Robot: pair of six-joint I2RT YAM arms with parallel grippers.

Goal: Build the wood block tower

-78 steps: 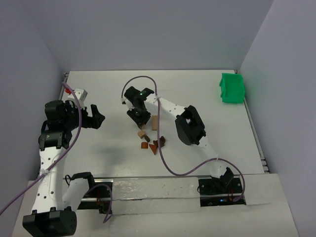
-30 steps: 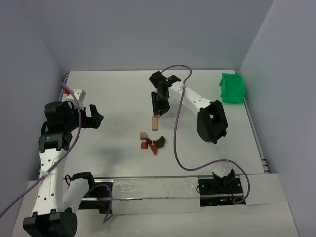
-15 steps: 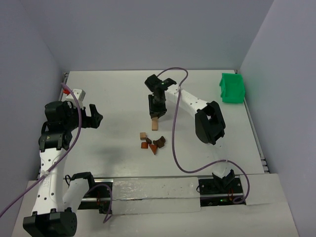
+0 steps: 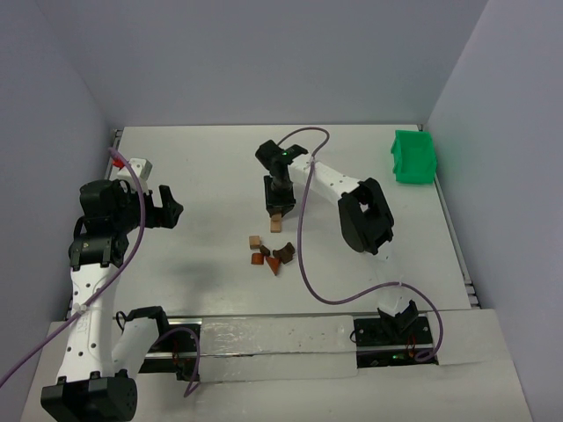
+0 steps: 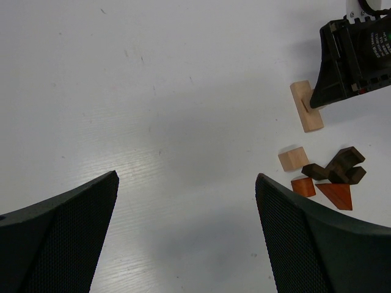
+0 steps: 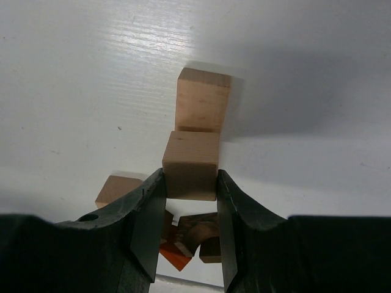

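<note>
Wood block (image 6: 190, 162) pinched in the right hand (image 6: 189, 183), over a tan bar (image 6: 203, 101) — left hand (image 5: 186, 204) wide open, empty.

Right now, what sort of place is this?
Probably a robotics lab test cell: two robot arms bolted to a white table, plain walls boxing it in, and tiny wood blocks laid out as practice pieces.

Right hand (image 4: 280, 204) sits over a tan block (image 4: 276, 224) near loose wood blocks (image 4: 271, 255).
</note>
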